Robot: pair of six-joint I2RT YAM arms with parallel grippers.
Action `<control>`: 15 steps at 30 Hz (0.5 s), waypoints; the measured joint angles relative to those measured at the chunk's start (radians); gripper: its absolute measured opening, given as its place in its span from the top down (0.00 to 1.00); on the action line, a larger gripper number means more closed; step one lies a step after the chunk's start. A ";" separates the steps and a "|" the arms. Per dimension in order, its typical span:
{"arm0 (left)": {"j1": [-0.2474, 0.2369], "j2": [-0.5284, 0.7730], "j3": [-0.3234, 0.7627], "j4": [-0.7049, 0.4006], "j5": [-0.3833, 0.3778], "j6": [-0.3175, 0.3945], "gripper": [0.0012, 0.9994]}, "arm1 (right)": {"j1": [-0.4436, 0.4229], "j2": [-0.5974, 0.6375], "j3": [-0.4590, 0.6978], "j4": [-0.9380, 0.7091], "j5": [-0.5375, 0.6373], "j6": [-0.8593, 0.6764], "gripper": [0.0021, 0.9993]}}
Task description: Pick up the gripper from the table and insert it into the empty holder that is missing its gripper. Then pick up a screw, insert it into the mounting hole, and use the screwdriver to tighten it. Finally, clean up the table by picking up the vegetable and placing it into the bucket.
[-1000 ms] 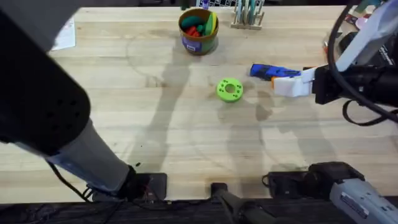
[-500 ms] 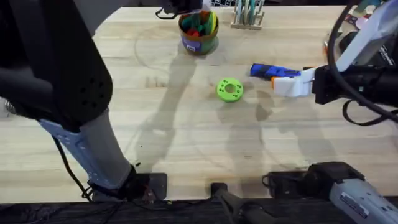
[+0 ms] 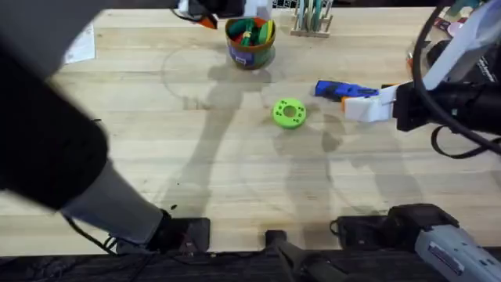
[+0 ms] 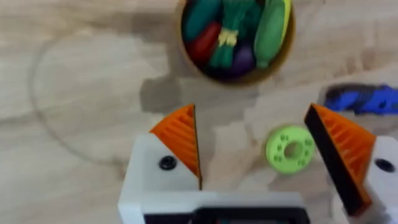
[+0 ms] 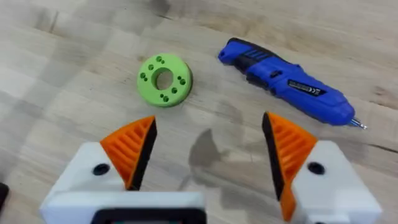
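Note:
The bucket (image 3: 250,41) stands at the table's (image 3: 196,157) far middle, full of toy foods. A dark-green leafy vegetable (image 4: 231,28) lies in the bucket (image 4: 186,59) among them. My left gripper (image 3: 227,11) hangs high, just nearer than the bucket, open and empty (image 4: 261,155). The blue screwdriver (image 3: 338,90) lies at the right. My right gripper (image 3: 356,106) hovers just nearer than the screwdriver (image 5: 289,81), open with nothing between its pads (image 5: 208,155). Both grippers carry two orange tips. The loose gripper, the empty holder and the screw are out of view.
A round bright-green disc (image 3: 289,112) lies mid-table, left of the right gripper, and shows in both wrist views (image 5: 164,79) (image 4: 290,148). A rack of tools (image 3: 311,17) stands at the far edge. A paper sheet (image 3: 81,43) lies far left. The left arm looms large over the table's left side.
The left arm swung. The right arm, disc and screwdriver stayed put.

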 joint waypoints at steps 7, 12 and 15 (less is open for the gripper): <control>-0.006 -0.189 -0.084 -0.148 -0.026 0.023 0.01 | 0.000 0.000 0.000 -0.006 0.000 0.000 0.01; -0.030 -0.374 -0.358 -0.140 -0.084 -0.002 0.01 | 0.000 0.000 0.000 -0.006 0.000 0.000 0.01; -0.031 -0.503 -0.516 -0.116 -0.108 -0.027 0.01 | 0.000 0.000 0.000 -0.006 0.000 0.000 0.01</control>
